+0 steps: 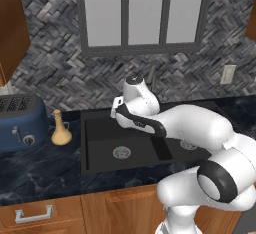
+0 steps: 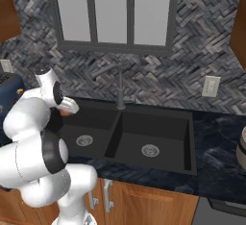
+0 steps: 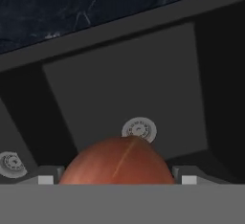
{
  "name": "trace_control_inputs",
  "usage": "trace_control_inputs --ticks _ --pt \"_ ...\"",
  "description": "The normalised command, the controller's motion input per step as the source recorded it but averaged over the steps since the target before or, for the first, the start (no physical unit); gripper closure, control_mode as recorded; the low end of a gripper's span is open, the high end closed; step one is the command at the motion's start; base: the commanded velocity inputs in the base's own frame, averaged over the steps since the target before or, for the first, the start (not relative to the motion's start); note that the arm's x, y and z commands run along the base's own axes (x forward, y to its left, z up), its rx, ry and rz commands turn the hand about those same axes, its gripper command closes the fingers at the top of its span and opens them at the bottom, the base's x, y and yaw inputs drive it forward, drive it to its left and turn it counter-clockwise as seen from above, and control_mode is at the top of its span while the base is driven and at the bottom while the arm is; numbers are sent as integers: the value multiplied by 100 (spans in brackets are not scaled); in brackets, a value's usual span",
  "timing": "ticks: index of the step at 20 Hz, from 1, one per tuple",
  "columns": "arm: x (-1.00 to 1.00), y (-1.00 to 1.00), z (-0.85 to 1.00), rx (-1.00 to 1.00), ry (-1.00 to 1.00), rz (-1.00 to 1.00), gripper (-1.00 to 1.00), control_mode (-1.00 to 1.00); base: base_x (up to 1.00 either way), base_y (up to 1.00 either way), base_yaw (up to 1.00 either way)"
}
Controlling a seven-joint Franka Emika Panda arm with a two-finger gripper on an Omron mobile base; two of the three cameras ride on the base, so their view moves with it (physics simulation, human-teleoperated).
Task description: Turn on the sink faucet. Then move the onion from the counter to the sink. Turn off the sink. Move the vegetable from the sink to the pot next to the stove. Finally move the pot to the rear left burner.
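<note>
The orange-red onion [image 3: 117, 163] sits between my gripper's [image 3: 117, 180] two fingertips, which are shut on its sides. It hangs above a black basin of the sink [image 3: 119, 84], just short of the round silver drain [image 3: 139, 129]. From the base, the gripper [image 1: 116, 109] hovers over the sink's [image 1: 95, 165] left basin, with a sliver of onion [image 2: 65, 113] peeking out by the hand [image 2: 67, 106]. The dark faucet [image 2: 120, 87] stands upright behind the basin divider. The tan pot [image 2: 241, 148] is cut off at the right edge, on the dark counter [image 2: 218, 137].
A tan narrow-necked vase [image 1: 61, 130] and a blue toaster [image 1: 20, 120] stand on the counter [image 1: 40, 173] left of the sink. A wall outlet [image 2: 210, 86] sits on the backsplash at right. A window is above the faucet.
</note>
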Motion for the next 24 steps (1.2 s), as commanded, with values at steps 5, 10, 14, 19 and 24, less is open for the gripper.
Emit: trace_control_inputs --ticks 5,10,14,19,24 --pt "-60 -7 55 0 0 0 100 -100 0 0 0" --pt "-71 -32 33 0 -4 0 100 -100 0 0 0" --pt "-70 -32 14 0 -7 -2 100 -100 0 0 0" --pt "-4 1 0 0 0 -1 100 -100 0 0 0" --pt "-1 0 0 0 0 0 100 -100 0 0 0"
